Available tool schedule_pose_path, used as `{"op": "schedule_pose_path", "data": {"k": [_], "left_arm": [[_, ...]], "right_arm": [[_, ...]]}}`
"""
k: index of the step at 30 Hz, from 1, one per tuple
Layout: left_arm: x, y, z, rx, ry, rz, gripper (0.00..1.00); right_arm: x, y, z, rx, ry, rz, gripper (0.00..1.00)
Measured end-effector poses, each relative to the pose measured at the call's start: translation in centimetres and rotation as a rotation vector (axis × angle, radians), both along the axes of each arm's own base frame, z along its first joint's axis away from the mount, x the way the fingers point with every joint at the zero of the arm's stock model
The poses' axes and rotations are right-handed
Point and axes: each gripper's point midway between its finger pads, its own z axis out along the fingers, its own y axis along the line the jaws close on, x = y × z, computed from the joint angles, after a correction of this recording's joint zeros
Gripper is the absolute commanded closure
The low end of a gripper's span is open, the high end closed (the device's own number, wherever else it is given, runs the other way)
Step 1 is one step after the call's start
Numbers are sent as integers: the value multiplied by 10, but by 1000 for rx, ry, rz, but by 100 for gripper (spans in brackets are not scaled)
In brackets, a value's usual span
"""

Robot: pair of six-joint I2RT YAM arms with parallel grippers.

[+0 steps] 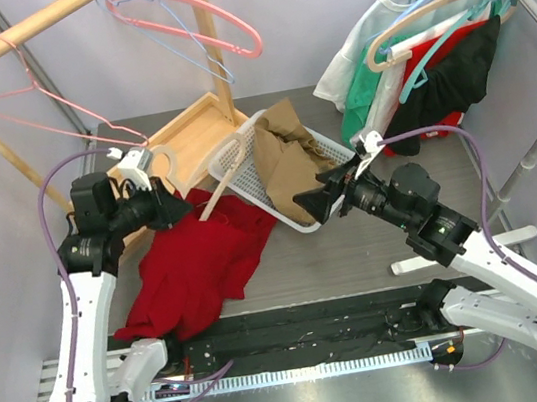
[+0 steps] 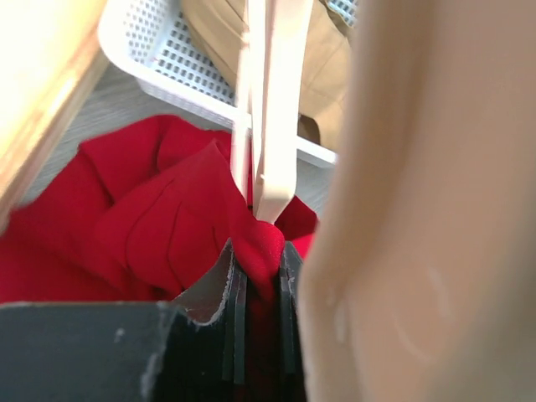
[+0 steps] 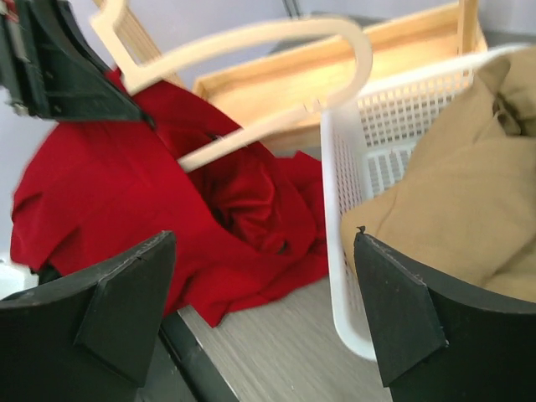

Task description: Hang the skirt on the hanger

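Partway along, I'd say. The red skirt [image 1: 198, 267] hangs from the left pincer above the counter [image 1: 358, 258] and is already partly on the hanger. The left pincer [image 2: 260, 260] is nipped shut on 1 fold of it, right beneath the cream hanger [image 1: 218, 186], which reaches across toward the white basket [image 1: 297, 219]. The right pincer [image 1: 311, 203] gapes wide, holding nothing. Getting the rest of the skirt onto the hanger is still left to do.

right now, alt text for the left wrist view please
The left claw pinches a fold of the crumpled red fabric skirt beside a cream plastic hanger. Behind sits a white plastic mesh basket holding tan cloth.
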Motion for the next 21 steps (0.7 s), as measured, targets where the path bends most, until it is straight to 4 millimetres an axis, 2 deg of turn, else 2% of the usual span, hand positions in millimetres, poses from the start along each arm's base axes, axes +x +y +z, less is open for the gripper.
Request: {"op": "schedule_pose_path", "data": {"k": [4, 10, 12, 15, 21], "left_arm": [[-5, 3, 4, 3, -15, 27, 100], [-16, -1, 8, -17, -22, 1, 100], [-24, -4, 12, -32, -35, -26, 100], [-38, -10, 21, -54, -65, -71, 100], [-73, -21, 37, -92, -155, -174, 100]], "right_arm": [[2, 12, -36, -73, 105, 43, 21], [1, 50, -131, -240, 380, 145, 23], [-2, 62, -153, -281, 455, 178, 23], [0, 80, -160, -285, 509, 209, 21], [7, 103, -149, -209, 540, 244, 22]]}}
